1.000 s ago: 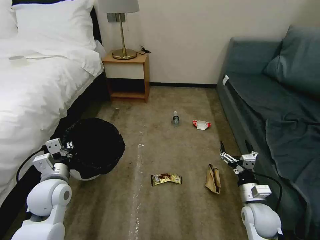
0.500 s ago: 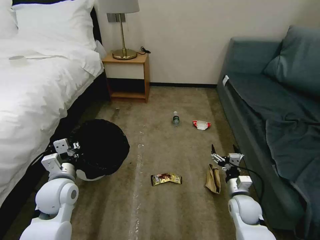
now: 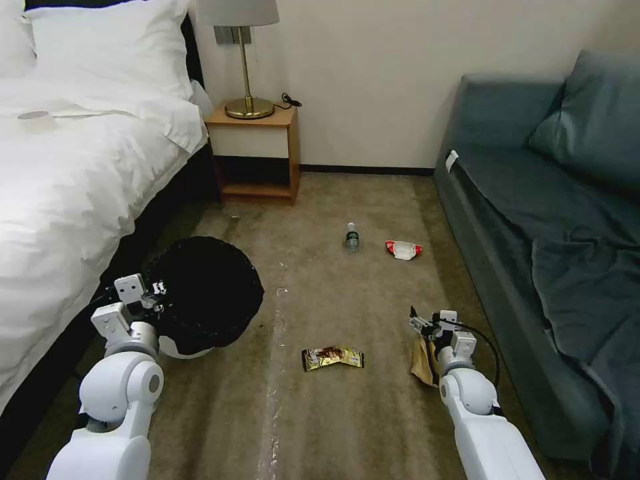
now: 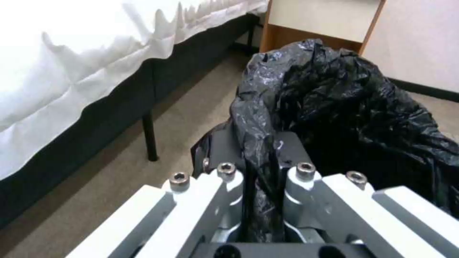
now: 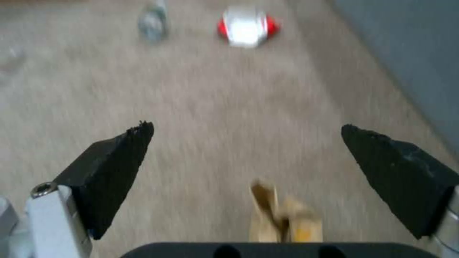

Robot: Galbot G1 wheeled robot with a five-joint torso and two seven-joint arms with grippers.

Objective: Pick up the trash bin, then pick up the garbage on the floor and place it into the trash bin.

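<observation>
The trash bin, white with a black bag liner, hangs tilted beside the bed, and my left gripper is shut on its rim and liner. My right gripper is open, low over the upper end of the tan paper bag. In the right wrist view the gripper is spread wide, with the bag beneath it. The gold-brown wrapper lies mid-floor. Farther off lie the clear bottle and the red-and-white wrapper.
A white bed runs along the left, with its dark frame close to the bin. A wooden nightstand with a lamp stands at the back wall. A blue-grey sofa lines the right side, near my right arm. Carpet lies between them.
My right gripper has swung left and down from beside the sofa to just over the paper bag. The left gripper and the bin have shifted slightly right.
</observation>
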